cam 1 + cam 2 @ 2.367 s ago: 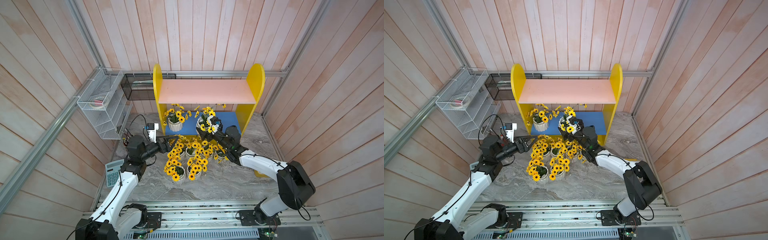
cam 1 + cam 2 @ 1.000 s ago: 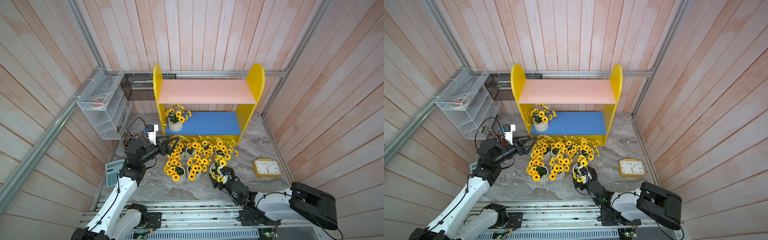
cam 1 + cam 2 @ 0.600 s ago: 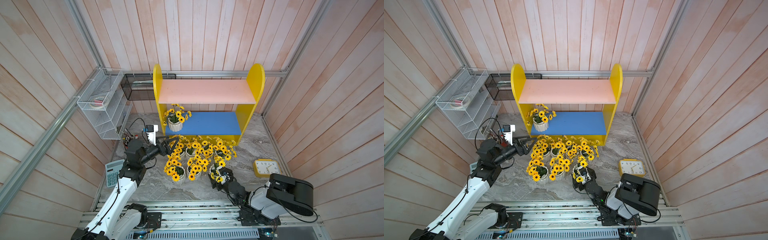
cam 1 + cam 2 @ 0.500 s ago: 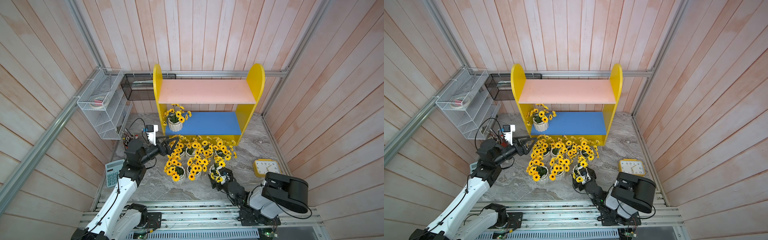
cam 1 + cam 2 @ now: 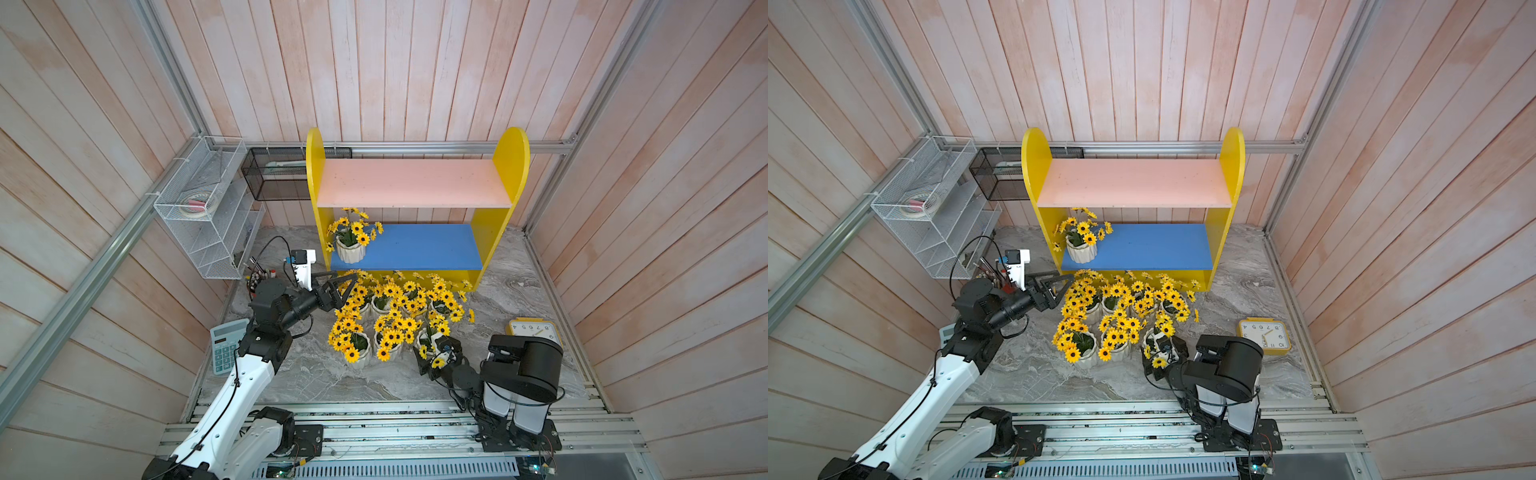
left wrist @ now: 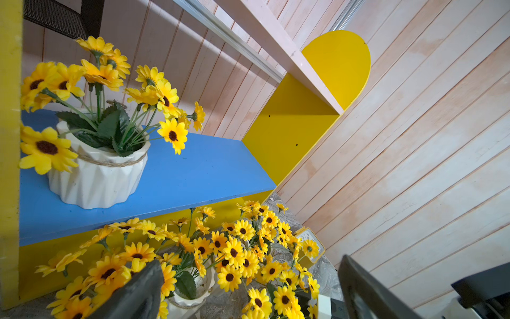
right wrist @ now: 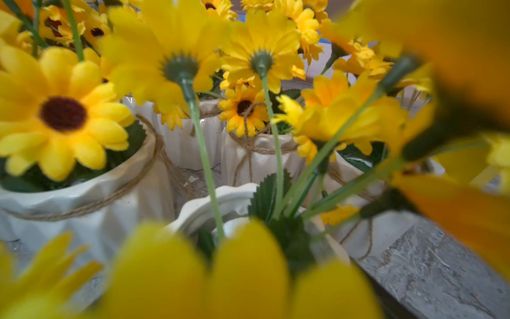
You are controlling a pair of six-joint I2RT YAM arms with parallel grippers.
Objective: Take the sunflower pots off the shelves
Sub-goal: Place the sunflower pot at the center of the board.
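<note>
The shelves [image 5: 415, 189] stand at the back wall, and the pink upper board is bare. One sunflower pot [image 5: 350, 251] [image 6: 96, 179] stands at the left end of the blue lower board [image 5: 428, 247]. Several sunflower pots [image 5: 395, 316] crowd the table in front. My left gripper [image 5: 345, 282] [image 6: 248, 290] hovers open at the cluster's left edge, below the shelved pot. My right gripper [image 5: 438, 361] is closed wide round the front pot [image 5: 424, 338] [image 7: 209, 204], which stands on the table. Blooms hide its jaws in the right wrist view.
A yellow clock [image 5: 534, 332] lies right of the pots, beside the folded right arm. A calculator [image 5: 224, 347] lies at the left edge. A pen cup [image 5: 259, 276], a white wire rack [image 5: 208, 216] and a black mesh basket [image 5: 278, 178] are at the back left.
The right gripper brought a pot from the blue board down to the table's front. Since then its hand stays put while its rear links swing leftward. The left arm has not moved.
</note>
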